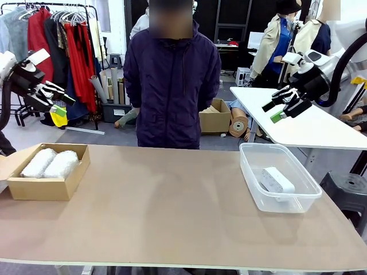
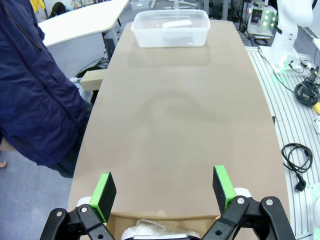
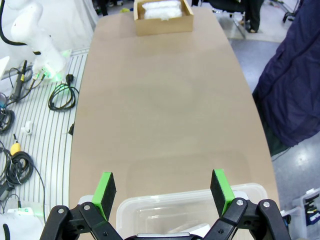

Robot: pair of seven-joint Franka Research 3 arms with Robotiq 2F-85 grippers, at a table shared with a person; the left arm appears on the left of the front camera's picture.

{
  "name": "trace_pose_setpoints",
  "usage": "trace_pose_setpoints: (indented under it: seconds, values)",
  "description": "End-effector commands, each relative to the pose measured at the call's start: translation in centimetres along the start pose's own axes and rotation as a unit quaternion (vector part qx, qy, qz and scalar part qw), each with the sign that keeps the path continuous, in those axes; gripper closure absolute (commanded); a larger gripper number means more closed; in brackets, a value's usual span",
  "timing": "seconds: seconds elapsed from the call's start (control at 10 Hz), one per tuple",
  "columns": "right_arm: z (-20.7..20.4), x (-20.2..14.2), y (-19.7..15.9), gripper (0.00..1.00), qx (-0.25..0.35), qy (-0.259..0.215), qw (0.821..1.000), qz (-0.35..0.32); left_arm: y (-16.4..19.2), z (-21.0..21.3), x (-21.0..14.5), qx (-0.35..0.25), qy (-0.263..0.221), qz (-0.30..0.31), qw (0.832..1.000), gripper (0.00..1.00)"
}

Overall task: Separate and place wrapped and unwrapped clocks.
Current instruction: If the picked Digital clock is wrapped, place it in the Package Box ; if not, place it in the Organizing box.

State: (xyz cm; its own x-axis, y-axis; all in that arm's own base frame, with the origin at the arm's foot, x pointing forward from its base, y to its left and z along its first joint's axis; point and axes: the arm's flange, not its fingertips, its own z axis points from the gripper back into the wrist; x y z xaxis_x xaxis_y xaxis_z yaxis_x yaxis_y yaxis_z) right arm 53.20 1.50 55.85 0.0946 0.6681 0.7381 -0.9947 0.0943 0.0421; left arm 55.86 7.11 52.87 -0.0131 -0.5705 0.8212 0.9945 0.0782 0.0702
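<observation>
Both arms are raised well above the bench: the left gripper hangs at about ten o'clock over the cardboard box, the right gripper at about two o'clock over the clear tub, and each has its fingers spread wide with nothing between them. The two wrapped clocks lie side by side, touching, inside the box at nine o'clock on the bench. The bare white clock lies in the tub at three o'clock, and a person stands at twelve o'clock behind the bench.
</observation>
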Motion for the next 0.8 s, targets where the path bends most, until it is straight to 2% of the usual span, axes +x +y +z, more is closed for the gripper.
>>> trace_pose_setpoints:
  seconds: [0.0, 0.7]
  values:
    - [0.1, 0.17, 0.03, 0.0, 0.001, -0.001, 1.0, 0.002, 0.01, -0.15, -0.07, 0.0, 0.008, -0.001, 1.0, 0.0]
    - [0.1, 0.17, 0.03, 0.0, 0.001, -0.001, 1.0, 0.002, 0.01, -0.15, -0.07, 0.0, 0.008, -0.001, 1.0, 0.0]
